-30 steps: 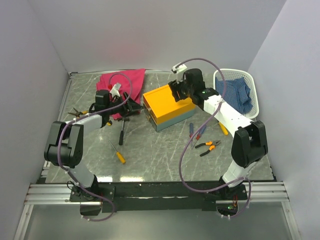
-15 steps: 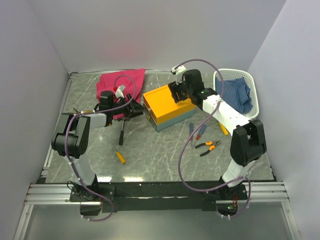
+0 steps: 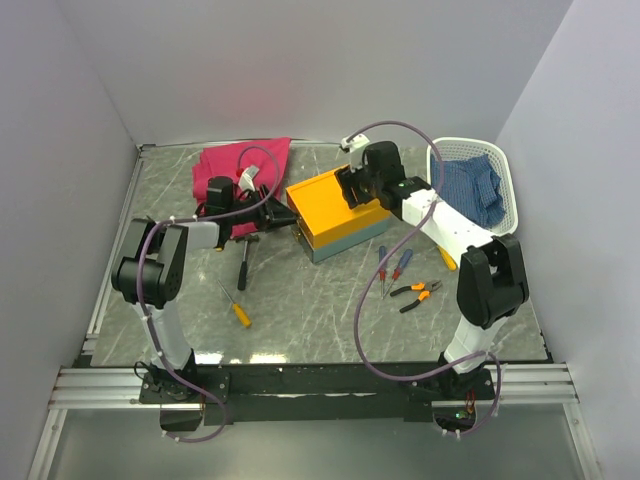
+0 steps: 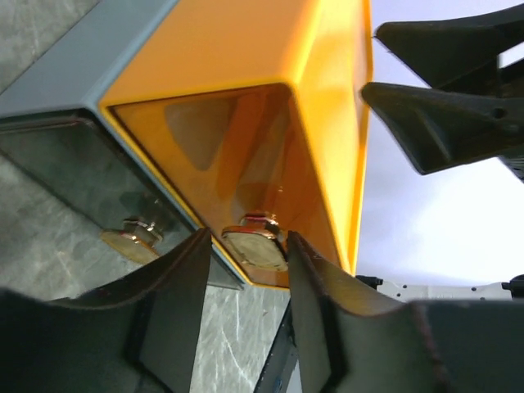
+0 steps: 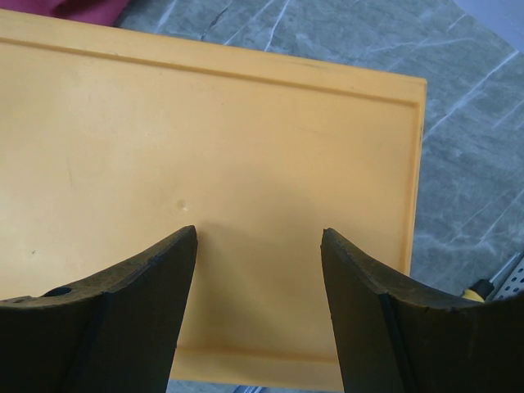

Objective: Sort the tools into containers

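Left wrist view: left end effector (image 4: 247, 241) straddles the toolbox (image 4: 246, 74) brass latch (image 4: 255, 248), jaws apart. Right end effector (image 5: 258, 237) hangs open over its orange lid (image 5: 205, 123).

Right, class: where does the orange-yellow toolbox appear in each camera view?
Top external: toolbox near the middle of the picture.
Left wrist: the toolbox, end-on, fills the upper left and middle.
Right wrist: the toolbox, from above, fills most of the frame.
Shared landmark: the grey marbled table beneath it.

Orange toolbox (image 3: 330, 208) mid-table; white basket (image 3: 514, 200) far-right; hammer (image 3: 243, 268), pliers (image 3: 415, 292) loose.
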